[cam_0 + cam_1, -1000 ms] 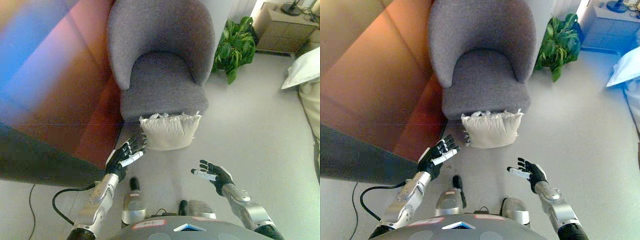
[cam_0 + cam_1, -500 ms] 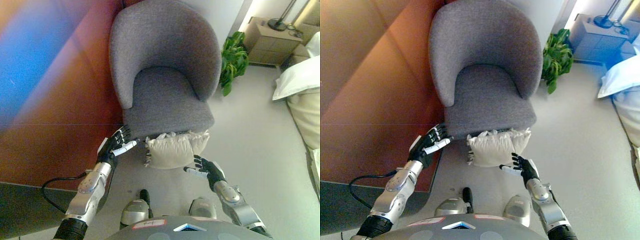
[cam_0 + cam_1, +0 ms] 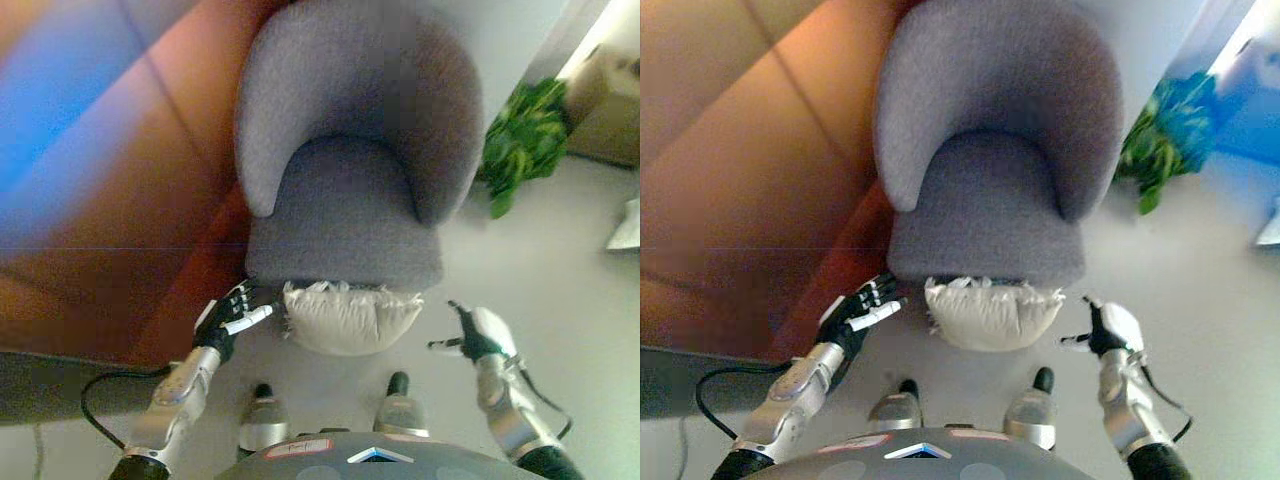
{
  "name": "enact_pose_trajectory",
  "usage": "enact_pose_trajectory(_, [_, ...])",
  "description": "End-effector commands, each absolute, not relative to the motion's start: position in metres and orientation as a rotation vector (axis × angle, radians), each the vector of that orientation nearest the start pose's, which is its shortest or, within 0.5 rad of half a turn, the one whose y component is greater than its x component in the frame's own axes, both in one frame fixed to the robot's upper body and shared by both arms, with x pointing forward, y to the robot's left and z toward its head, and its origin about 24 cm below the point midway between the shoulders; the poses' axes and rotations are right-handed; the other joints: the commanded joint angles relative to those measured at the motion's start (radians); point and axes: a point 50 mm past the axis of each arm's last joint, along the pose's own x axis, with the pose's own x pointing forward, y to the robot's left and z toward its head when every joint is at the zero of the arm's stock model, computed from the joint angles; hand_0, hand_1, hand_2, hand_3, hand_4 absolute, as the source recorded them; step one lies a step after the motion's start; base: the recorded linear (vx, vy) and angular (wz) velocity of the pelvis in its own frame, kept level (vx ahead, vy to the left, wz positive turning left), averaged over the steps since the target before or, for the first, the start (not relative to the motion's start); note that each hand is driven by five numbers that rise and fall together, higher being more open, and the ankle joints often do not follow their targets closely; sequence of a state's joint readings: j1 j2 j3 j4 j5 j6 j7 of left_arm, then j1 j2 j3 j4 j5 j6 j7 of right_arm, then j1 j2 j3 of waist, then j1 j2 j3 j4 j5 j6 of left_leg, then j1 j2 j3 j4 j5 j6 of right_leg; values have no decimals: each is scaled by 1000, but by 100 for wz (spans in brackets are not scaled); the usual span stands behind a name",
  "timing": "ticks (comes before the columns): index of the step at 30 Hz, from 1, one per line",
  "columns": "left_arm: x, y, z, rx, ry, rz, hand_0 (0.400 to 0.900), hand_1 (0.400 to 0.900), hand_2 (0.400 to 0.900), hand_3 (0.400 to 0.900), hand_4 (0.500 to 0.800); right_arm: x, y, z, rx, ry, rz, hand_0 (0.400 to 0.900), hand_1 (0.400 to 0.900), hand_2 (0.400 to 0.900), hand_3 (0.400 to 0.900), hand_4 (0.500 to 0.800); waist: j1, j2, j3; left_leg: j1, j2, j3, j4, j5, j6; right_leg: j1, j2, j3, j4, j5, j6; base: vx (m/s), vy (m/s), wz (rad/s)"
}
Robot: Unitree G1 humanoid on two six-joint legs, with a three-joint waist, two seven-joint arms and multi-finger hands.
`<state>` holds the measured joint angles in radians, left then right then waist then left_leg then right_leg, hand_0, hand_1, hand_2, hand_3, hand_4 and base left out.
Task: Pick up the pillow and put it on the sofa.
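A cream pillow (image 3: pixel 347 316) with a frilled top edge lies on the floor, leaning against the front of a grey armchair (image 3: pixel 345 210). My left hand (image 3: pixel 230 318) hovers just left of the pillow with its fingers spread, open and apart from the cloth. To the right of the pillow, my right hand (image 3: pixel 474 333) is also open, a short gap from the pillow's right corner. Neither hand holds anything. The armchair's seat (image 3: pixel 985 205) has nothing on it.
A reddish-brown wall panel (image 3: pixel 110 180) stands close on the left. A green potted plant (image 3: pixel 522 145) sits right of the armchair, with a wooden cabinet (image 3: pixel 610 105) behind it. Pale floor (image 3: pixel 560 270) stretches to the right.
The camera has shifted, so the whole scene moved. My right hand has swung out from the pillow's front to its right side. My left hand stays beside the pillow's left edge.
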<state>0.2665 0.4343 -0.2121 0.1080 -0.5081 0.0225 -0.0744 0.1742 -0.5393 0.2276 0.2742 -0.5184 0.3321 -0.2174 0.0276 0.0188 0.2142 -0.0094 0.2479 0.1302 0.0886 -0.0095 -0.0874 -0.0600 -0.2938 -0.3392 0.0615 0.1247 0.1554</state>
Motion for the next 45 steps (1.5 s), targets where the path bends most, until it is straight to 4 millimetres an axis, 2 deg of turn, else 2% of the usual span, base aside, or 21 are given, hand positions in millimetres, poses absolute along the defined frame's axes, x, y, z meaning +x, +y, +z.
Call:
enact_pose_trajectory(1, [217,200,30,-31,104,-261,900,900,900,900,800,225,-278,-1,-1287,380,-248,900,900,900,900,800,11,-35,47,-31,76,24,113,-25,-45,-84,-120,13,114,24,48,-48,-103,57])
enact_pose_trajectory(3, [220,197,32,-8,101,-287,900,900,900,900,800,233,-280,5,-1302,355,-269,900,900,900,900,800,8,-24,77,-62,87,22,135,-30,-50,-122,-143,12,151,18,49,-63,-74,42])
enact_pose_trajectory(5, [224,196,37,10,73,-309,900,900,900,900,800,247,-280,15,-1290,313,-306,900,900,900,900,800,9,-15,127,-119,94,1,175,-36,-50,-202,-178,35,208,18,54,-159,-49,26])
enact_pose_trajectory(7, [231,191,44,22,37,-339,900,900,900,900,800,262,-278,24,-1269,279,-352,900,900,900,900,800,16,-6,177,-203,87,-25,232,-48,-42,-297,-213,61,275,13,56,-201,-30,19])
enact_pose_trajectory(10, [239,185,52,37,-3,-369,900,900,900,900,800,279,-278,38,-1222,235,-395,900,900,900,900,800,25,2,231,-331,75,-63,330,-75,-33,-416,-242,110,359,-7,58,-157,-5,11])
enact_pose_trajectory(11, [243,182,55,41,-19,-378,900,900,900,900,800,285,-279,44,-1216,221,-409,900,900,900,900,800,30,10,246,-372,75,-82,363,-102,-37,-452,-246,130,397,-33,67,-191,5,3])
enact_pose_trajectory(12, [247,179,60,47,-42,-384,900,900,900,900,800,292,-280,52,-1205,199,-426,900,900,900,900,800,33,13,263,-435,70,-96,398,-95,-32,-506,-250,147,421,-29,58,-184,17,0])
enact_pose_trajectory(16, [261,166,78,46,-120,-401,900,900,900,900,800,319,-278,83,-1177,138,-477,900,900,900,900,800,39,33,306,-601,70,-123,505,-120,-35,-654,-251,200,514,-61,59,-170,44,-2])
enact_pose_trajectory(20, [268,159,87,-16,-151,-415,900,900,900,900,800,335,-283,107,-1173,104,-521,900,900,900,900,800,44,60,306,-741,81,-123,606,-142,-35,-786,-251,242,628,-98,62,-108,93,2])
enact_pose_trajectory(24, [272,153,99,-63,-206,-437,900,900,900,900,800,349,-290,129,-1187,82,-584,900,900,900,900,800,56,89,306,-892,81,-150,740,-175,-38,-927,-254,300,773,-141,62,-53,106,4])
enact_pose_trajectory(25, [272,151,99,-77,-206,-445,900,900,900,900,800,351,-294,131,-1199,99,-611,900,900,900,900,800,62,97,306,-905,83,-159,788,-217,-45,-942,-260,312,823,-182,71,49,129,8])
enact_pose_trajectory(30, [275,142,100,-110,-225,-483,900,900,900,900,800,359,-315,136,-1150,231,-716,900,900,900,900,800,95,132,306,-1034,67,-186,929,-259,-41,-1068,-280,354,961,-226,65,0,102,17])
enact_pose_trajectory(34, [279,137,99,-122,-221,-493,900,900,900,900,800,360,-327,132,-1130,389,-744,900,900,900,900,800,122,150,306,-1111,52,-209,1013,-278,-37,-1134,-297,376,1027,-246,61,15,38,22])
enact_pose_trajectory(38, [278,130,96,-129,-208,-528,900,900,900,900,800,367,-324,142,-1136,480,-727,900,900,900,900,800,147,160,306,-1162,36,-224,1040,-274,-37,-1177,-309,383,1048,-246,59,20,6,19])
enact_pose_trajectory(39, [278,129,95,-131,-203,-534,900,900,900,900,800,369,-321,142,-1094,506,-694,875,875,875,875,785,152,160,306,-1169,31,-226,1039,-271,-37,-1183,-310,384,1050,-244,58,13,17,10])
enact_pose_trajectory(40, [278,127,95,-130,-199,-541,900,900,900,900,800,372,-317,141,-1030,523,-668,529,529,529,529,578,156,159,306,-1178,27,-229,1041,-269,-38,-1191,-311,384,1052,-243,58,15,15,8])
enact_pose_trajectory(41, [278,126,94,-131,-195,-546,900,900,900,900,800,373,-315,140,-984,534,-643,400,400,400,400,500,158,158,306,-1183,25,-230,1041,-267,-38,-1194,-311,384,1053,-242,57,16,10,6])
enact_pose_trajectory(45, [279,122,94,-137,-182,-545,900,900,900,900,800,380,-304,139,-824,489,-582,400,400,400,400,500,160,154,306,-1187,15,-226,1029,-254,-37,-1198,-306,381,1054,-238,54,27,30,3])
